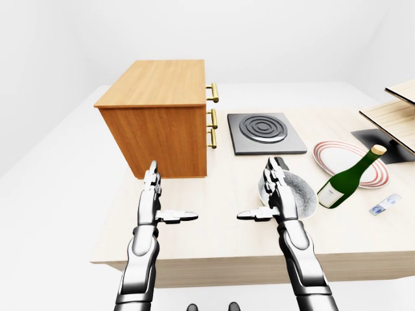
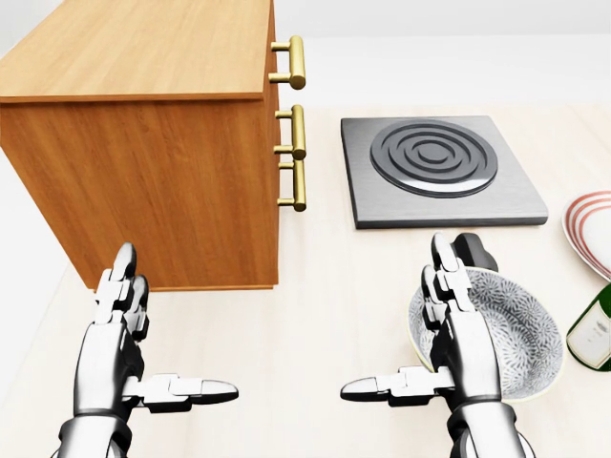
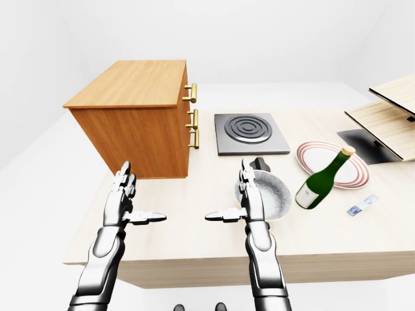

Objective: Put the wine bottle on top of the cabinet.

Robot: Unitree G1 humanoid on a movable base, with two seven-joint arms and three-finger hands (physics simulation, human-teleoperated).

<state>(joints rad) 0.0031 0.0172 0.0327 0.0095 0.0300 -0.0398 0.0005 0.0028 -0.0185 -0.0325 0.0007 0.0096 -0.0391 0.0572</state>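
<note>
A green wine bottle (image 1: 350, 176) with a cork and white label stands tilted at the right of the left-eye view, beside a striped plate. The wooden cabinet (image 1: 159, 116) with three brass handles stands on the table at the upper left. My left hand (image 1: 157, 199) is open and empty, below the cabinet. My right hand (image 1: 271, 194) is open and empty, over a patterned bowl (image 2: 516, 334), well left of the bottle. Only the bottle's edge (image 2: 597, 329) shows in the head view.
A grey hob plate (image 1: 264, 132) lies right of the cabinet. A red-rimmed plate (image 1: 347, 157) lies behind the bottle. A small clear packet (image 1: 384, 205) lies at the far right. Wooden boards and a dark tray (image 1: 392, 123) stand at the right edge.
</note>
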